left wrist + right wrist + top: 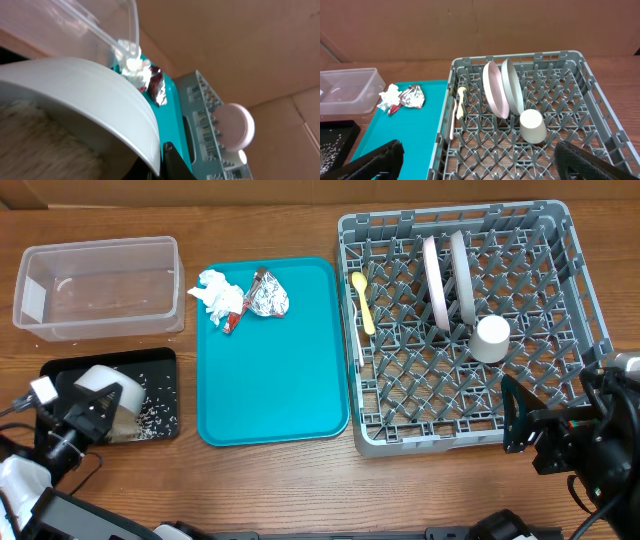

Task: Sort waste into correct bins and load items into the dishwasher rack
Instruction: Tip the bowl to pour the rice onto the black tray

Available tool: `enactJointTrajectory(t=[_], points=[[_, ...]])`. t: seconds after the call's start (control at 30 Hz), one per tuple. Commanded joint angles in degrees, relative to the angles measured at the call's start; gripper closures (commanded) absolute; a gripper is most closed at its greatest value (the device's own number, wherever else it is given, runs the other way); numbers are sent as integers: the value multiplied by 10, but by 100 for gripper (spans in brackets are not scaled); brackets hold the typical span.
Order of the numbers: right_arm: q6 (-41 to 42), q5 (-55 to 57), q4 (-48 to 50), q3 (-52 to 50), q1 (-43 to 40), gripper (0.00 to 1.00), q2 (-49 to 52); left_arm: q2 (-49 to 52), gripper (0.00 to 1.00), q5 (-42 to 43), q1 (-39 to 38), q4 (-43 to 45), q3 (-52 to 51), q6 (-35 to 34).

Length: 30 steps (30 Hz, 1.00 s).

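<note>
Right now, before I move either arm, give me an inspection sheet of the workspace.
Surface: wooden table, bare wood along the front.
Job's things: small pale bowl tilted over the black tray, loose grains in that tray; clear tub behind it; napkin and foil wrapper on the teal tray; rack holds the white plate and grey-blue plate upright, the cup, yellow spoon and white fork.
Clutter: nothing seen.
Grippers: left gripper shut on the bowl; right gripper open, holding nothing, at the rack's front.
Cables: black cable by the right arm.
Surroundings: brown cardboard wall behind the table.
</note>
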Motion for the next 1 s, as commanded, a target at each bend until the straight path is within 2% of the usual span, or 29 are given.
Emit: enactJointTrajectory(t=[0.0, 0.17, 0.23, 0.3, 0.33, 0.37, 0.43, 0.53, 0.73, 0.83, 0.9, 0.97], points=[[-2, 0, 3, -2, 3, 0, -2, 0, 91, 54, 6, 1, -6, 18], [-2, 0, 3, -2, 3, 0, -2, 0, 92, 66, 6, -21, -6, 21], [-2, 0, 3, -2, 3, 0, -2, 0, 87, 57, 6, -10, -8, 42], [-2, 0, 3, -2, 3, 0, -2, 0, 89, 58, 7, 5, -8, -10], [-2, 0, 3, -2, 3, 0, -2, 0, 89, 65, 7, 1, -9, -16], [-2, 0, 3, -2, 3, 0, -2, 1, 93, 30, 7, 7, -9, 1], [-2, 0, 3, -2, 3, 0, -2, 2, 96, 34, 7, -2, -9, -39], [-2, 0, 3, -2, 3, 0, -2, 2, 96, 40, 4, -5, -10, 1], [-2, 0, 3, -2, 3, 0, -2, 2, 96, 59, 4, -13, -10, 1], [-2, 0, 3, -2, 3, 0, -2, 2, 96, 45, 4, -6, -10, 30], [-2, 0, 3, -2, 3, 0, -2, 2, 96, 74, 4, -10, -10, 3], [-2, 0, 3, -2, 3, 0, -2, 2, 96, 76, 4, 3, -10, 12]])
